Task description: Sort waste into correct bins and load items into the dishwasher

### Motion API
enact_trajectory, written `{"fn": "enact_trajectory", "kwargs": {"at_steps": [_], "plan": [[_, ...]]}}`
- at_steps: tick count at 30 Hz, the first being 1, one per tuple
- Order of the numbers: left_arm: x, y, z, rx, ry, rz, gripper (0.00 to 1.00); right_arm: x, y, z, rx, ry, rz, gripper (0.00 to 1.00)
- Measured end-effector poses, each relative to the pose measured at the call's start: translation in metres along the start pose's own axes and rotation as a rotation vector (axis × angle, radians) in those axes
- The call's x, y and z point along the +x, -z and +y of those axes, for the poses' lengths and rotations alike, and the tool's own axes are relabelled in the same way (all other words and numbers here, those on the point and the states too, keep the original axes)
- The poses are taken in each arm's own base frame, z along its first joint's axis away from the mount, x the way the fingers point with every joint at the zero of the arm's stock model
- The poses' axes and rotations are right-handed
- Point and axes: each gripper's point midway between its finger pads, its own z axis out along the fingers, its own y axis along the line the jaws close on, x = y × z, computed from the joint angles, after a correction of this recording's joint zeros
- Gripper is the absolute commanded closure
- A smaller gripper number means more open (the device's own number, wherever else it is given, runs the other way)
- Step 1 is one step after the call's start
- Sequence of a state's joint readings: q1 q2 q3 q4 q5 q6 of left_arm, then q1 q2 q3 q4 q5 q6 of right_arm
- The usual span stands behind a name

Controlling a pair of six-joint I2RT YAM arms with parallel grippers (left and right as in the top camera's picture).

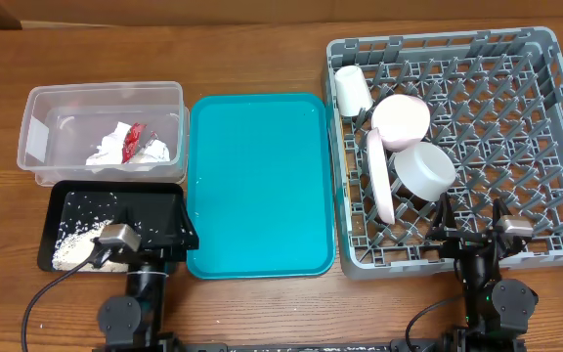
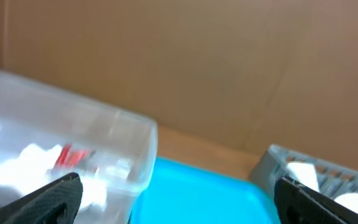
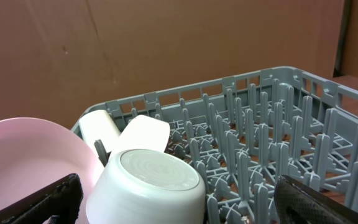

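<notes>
Reading the right arm as idle, the left as moving. Left gripper point(image 2: 179, 198) has jaws spread wide and holds nothing; it is over the black tray's point(image 1: 154, 200) near-right corner. Right gripper point(image 3: 179, 202) is likewise wide and empty, at the dish rack's point(image 1: 561, 117) near edge. Clear tub point(image 1: 37, 108), table's far-left, holds the napkin point(image 1: 106, 153) and red wrapper point(image 1: 131, 140). Rice point(image 1: 79, 241) is in the black tray's near-left corner. Teal tray point(image 1: 262, 186) sits mid-table. In the rack's left side: cup point(image 1: 352, 91) in the far-left corner, pink bowl point(image 1: 401, 119) beside it, plate point(image 1: 379, 176) on edge, whitish-grey bowl point(image 1: 424, 171) tilted.
</notes>
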State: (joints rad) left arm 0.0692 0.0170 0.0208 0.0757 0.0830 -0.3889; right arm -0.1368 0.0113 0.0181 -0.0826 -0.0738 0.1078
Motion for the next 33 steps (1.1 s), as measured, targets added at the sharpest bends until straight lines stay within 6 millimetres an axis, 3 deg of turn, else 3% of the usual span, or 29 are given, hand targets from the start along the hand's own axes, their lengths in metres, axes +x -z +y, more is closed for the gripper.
{"fn": "enact_trajectory", "kwargs": {"at_steps": [5,7,16,33], "plan": [[0.035,0.002,0.012,-0.063,-0.053,0.128,0.0,0.0,0.0,0.0,0.0,0.0,0.0,0.0],[0.041,0.003,0.013,-0.065,-0.108,0.15,0.0,0.0,0.0,0.0,0.0,0.001,0.0,0.0],[0.04,0.003,0.015,-0.066,-0.337,0.153,0.0,0.0,0.0,0.0,0.0,0.0,0.0,0.0],[0.04,0.003,0.015,-0.062,-0.386,0.155,0.0,0.0,0.0,0.0,0.0,0.0,-0.001,0.0]]}}
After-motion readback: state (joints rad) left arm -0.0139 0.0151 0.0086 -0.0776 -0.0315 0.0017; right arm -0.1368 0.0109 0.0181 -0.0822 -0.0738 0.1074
